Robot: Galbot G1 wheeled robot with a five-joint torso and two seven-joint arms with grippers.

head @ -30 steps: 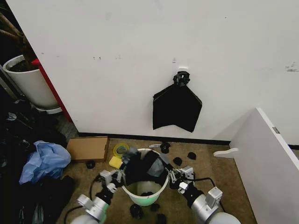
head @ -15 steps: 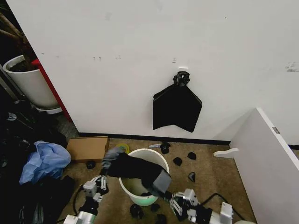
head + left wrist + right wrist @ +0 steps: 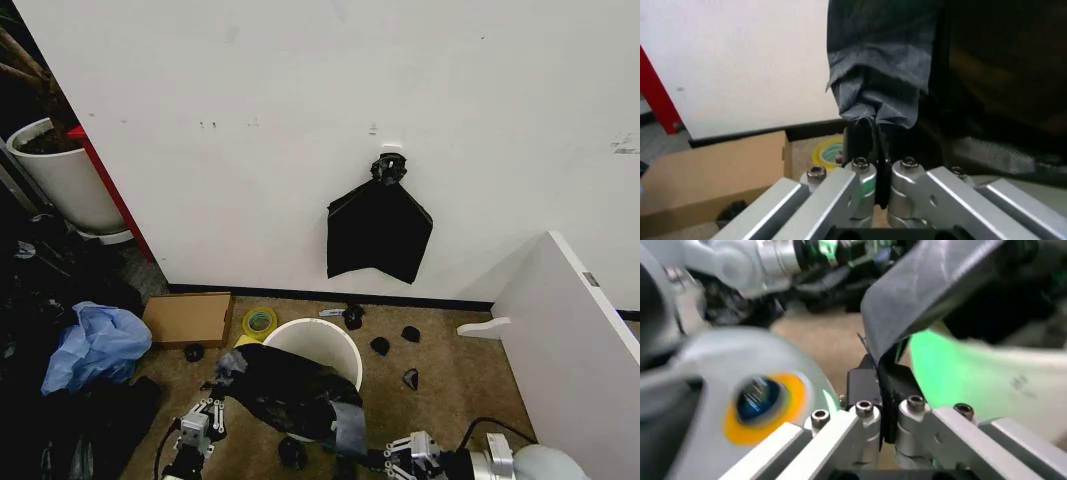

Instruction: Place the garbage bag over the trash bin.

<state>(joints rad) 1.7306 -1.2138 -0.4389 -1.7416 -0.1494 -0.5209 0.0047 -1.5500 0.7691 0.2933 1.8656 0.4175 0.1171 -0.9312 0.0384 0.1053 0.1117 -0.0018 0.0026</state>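
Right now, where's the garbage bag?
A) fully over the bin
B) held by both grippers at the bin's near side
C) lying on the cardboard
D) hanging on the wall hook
B: the left gripper and right gripper each pinch the garbage bag, stretched across the near side of the trash bin, whose far rim is uncovered.

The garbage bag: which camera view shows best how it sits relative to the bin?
The head view: the garbage bag hangs stretched between the left pincer and right pincer, draped over the near rim of the trash bin. The left wrist view shows a pinched bag corner; the right wrist view, a clamped edge.
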